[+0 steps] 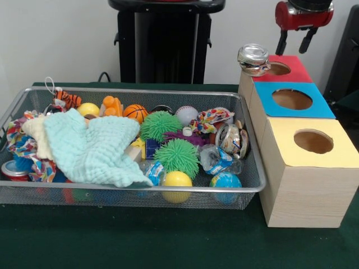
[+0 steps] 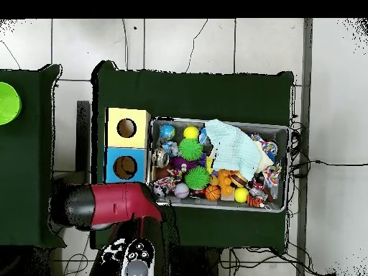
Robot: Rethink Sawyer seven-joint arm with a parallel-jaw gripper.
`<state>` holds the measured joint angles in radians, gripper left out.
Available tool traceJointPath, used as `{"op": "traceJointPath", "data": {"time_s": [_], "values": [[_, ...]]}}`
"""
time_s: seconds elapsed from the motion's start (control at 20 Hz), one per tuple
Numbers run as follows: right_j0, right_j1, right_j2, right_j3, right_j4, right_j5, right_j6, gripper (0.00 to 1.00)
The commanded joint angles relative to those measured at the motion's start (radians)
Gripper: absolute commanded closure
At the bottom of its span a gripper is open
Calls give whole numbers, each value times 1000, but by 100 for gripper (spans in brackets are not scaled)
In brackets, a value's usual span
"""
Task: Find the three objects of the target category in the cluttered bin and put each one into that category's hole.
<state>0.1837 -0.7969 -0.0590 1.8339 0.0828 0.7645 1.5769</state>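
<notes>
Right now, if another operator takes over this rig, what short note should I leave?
Gripper: open, empty, above the red-topped box.
One can perches on that box's edge beside the hole, not in it.
A second can lies in the bin, at the end near the boxes. A red can-like thing lies at the opposite end.
Left: put the perched can in, then fetch the others.
</notes>
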Motion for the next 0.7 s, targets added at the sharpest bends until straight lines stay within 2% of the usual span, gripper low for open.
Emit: {"op": "traceJointPath", "data": {"time_s": [0.05,0.4,0.7], "values": [[-15,-14,5,33,37,104,220,0],[-21,-19,1,80,28,104,201,0],[-29,-6,0,124,34,53,194,0]]}}
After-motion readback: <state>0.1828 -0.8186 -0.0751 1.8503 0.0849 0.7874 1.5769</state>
